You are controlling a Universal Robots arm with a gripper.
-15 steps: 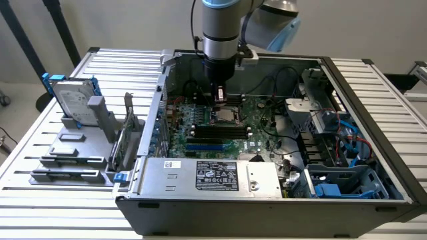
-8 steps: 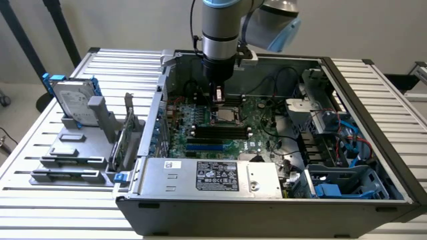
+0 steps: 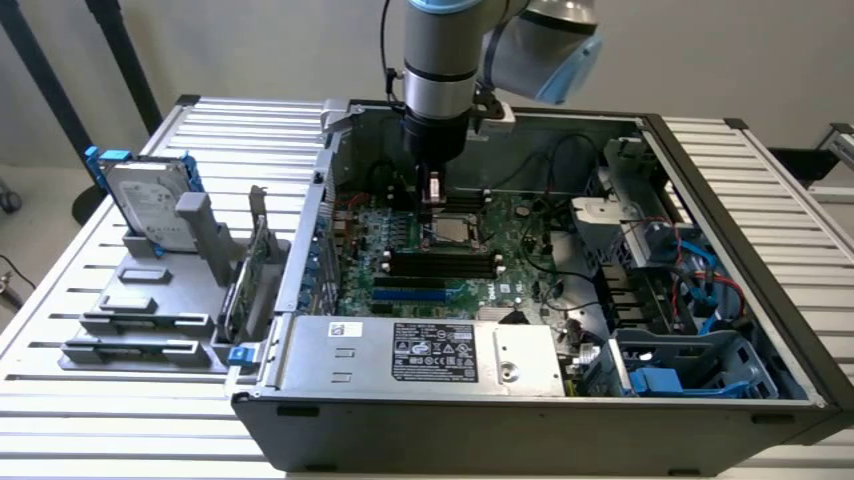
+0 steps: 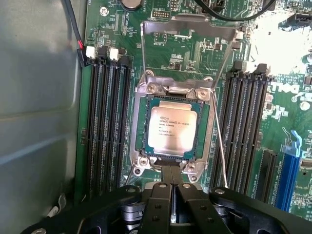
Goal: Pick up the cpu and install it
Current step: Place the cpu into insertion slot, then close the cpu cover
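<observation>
The cpu (image 4: 172, 130), a flat square chip with a silvery top, lies seated inside the motherboard socket (image 4: 141, 131). The socket's metal load plate (image 4: 187, 29) stands swung open, and its thin wire lever (image 4: 220, 146) is raised beside it. My gripper (image 4: 171, 169) is shut with nothing between its black fingers. Its tips are at the socket's edge, just beside the chip. In the exterior view the gripper (image 3: 431, 196) hangs straight down inside the open computer case, just left of the cpu (image 3: 451, 233).
Black memory slots (image 4: 105, 126) flank the socket on both sides. A silver hard drive with blue brackets (image 3: 140, 200) stands on a grey fixture (image 3: 147, 300) at the exterior view's left. The power supply (image 3: 420, 350) fills the case front; cables (image 3: 587, 180) and drive bays lie right.
</observation>
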